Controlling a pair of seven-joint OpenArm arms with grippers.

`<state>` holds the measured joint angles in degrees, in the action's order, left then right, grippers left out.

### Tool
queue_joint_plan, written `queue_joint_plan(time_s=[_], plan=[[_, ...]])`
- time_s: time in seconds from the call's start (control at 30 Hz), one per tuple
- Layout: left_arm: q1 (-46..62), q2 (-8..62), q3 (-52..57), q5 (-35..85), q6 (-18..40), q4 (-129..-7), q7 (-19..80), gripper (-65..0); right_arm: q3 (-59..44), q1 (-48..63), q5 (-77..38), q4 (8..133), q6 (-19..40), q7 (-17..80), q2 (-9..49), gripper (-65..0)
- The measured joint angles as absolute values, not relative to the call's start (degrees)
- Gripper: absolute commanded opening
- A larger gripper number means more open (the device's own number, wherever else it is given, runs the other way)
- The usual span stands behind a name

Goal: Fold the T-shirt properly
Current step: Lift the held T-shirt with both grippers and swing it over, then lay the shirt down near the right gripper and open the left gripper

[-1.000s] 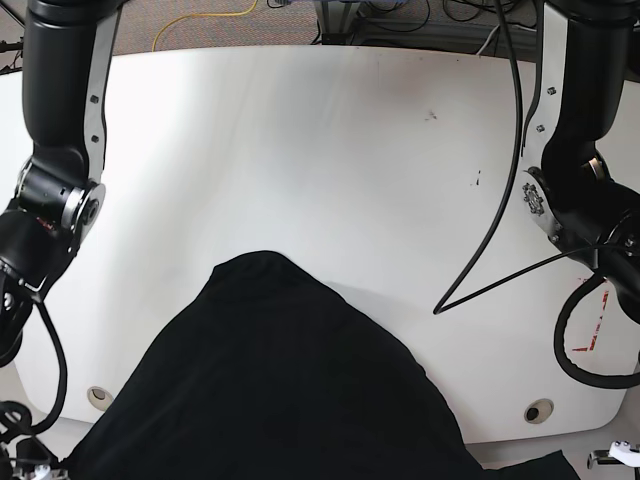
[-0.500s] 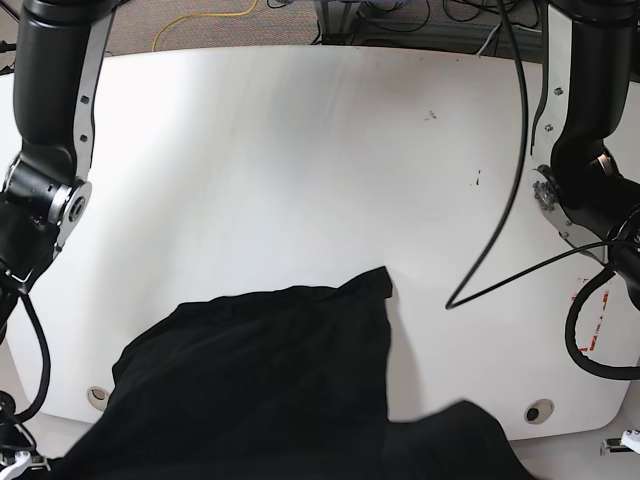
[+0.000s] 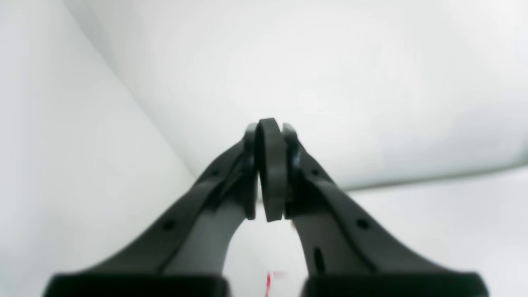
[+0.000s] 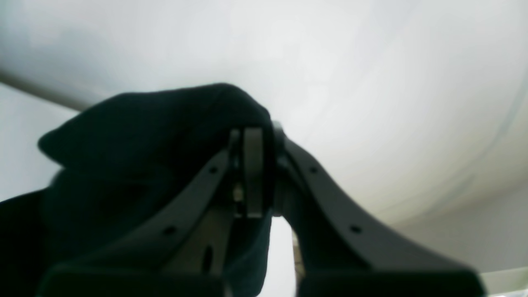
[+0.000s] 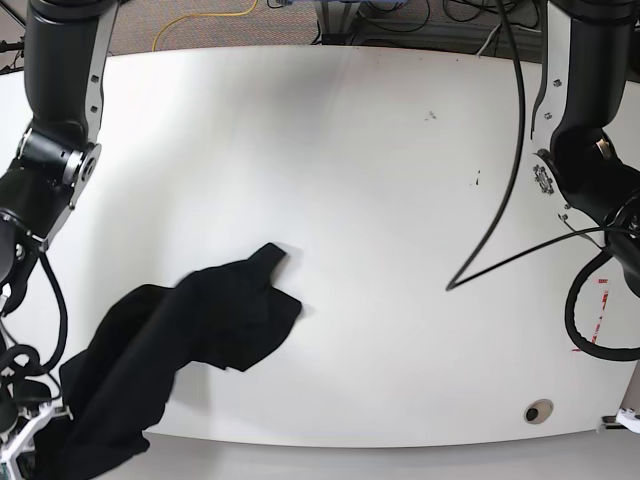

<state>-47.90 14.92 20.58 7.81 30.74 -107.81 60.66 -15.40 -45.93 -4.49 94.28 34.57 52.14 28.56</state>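
Lying bunched near the worktop's [image 5: 400, 200] front-right corner, the T-shirt [image 5: 190, 335] is being pinched by the right gripper [image 4: 253, 173] while the left gripper [image 3: 270, 169] is being kept pressed together on nothing, with no fold yet made.

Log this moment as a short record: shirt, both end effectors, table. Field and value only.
T-shirt: black, bunched, not spread flat; lies on the table's near side toward the right arm, part trailing past the near edge
right end effector: shut on T-shirt, cloth pinched between its fingers
left end effector: shut, nothing between its fingers
table: white, a few small dark marks
fold: not started
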Motion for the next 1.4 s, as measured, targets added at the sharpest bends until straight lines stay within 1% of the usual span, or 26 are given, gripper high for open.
queue_joint_plan(time_s=[0.07, 0.17, 0.27, 0.43, 0.77, 0.83, 1.0, 1.17, 1.27, 1.33, 1.4], plan=[[-46.13, 14.57, 20.80, 8.36, 31.11, -107.96, 60.71, -65.0, -16.75, -42.48, -5.23, 95.57, 34.59, 51.27, 28.25, -64.7], [-43.77, 14.37, 21.04, 8.16, 31.42, -107.83, 61.69, -65.0, -18.57, -38.79, -3.70, 95.39, 34.79, 54.30, 28.16, -64.7], [-42.76, 14.44, 21.34, 7.79, 31.51, -107.63, 61.60, -65.0, -20.29, -37.54, -3.25, 94.91, 34.72, 54.59, 27.53, -64.7], [-40.86, 14.96, 21.41, 8.05, 32.10, -107.63, 59.99, -64.9, -22.61, -36.64, -4.60, 95.24, 34.76, 52.07, 27.31, -64.7], [-35.38, 14.09, 21.37, 7.84, 32.62, -107.13, 61.34, -65.0, -21.91, -32.62, -4.56, 95.07, 34.83, 52.97, 26.20, -64.5], [-33.01, 13.87, 21.28, 8.38, 32.60, -107.11, 60.10, -65.0, -21.54, -31.55, -4.29, 95.31, 35.00, 52.97, 25.56, -64.4], [-28.93, 13.28, 21.32, 7.55, 32.91, -106.76, 61.34, -65.0, -21.37, -29.39, -4.56, 95.33, 35.27, 52.95, 24.12, -64.2], [-25.45, 12.99, 20.56, 8.25, 33.10, -106.54, 58.26, -64.7, -21.39, -27.24, -4.51, 95.57, 36.05, 52.80, 23.09, -64.4], [-22.79, 11.84, 20.03, 8.97, 33.58, -106.02, 58.92, -63.9, -21.37, -26.30, -4.49, 95.57, 36.12, 53.21, 22.50, -64.4], [-20.88, 10.90, 19.49, 8.95, 33.56, -105.45, 59.18, -61.4, -21.30, -25.96, -4.47, 95.53, 36.25, 53.41, 22.37, -64.3], [-19.62, 10.26, 19.03, 9.04, 33.52, -105.23, 59.13, -41.2, -21.12, -26.04, -4.32, 95.53, 36.27, 53.45, 22.41, -65.0]])
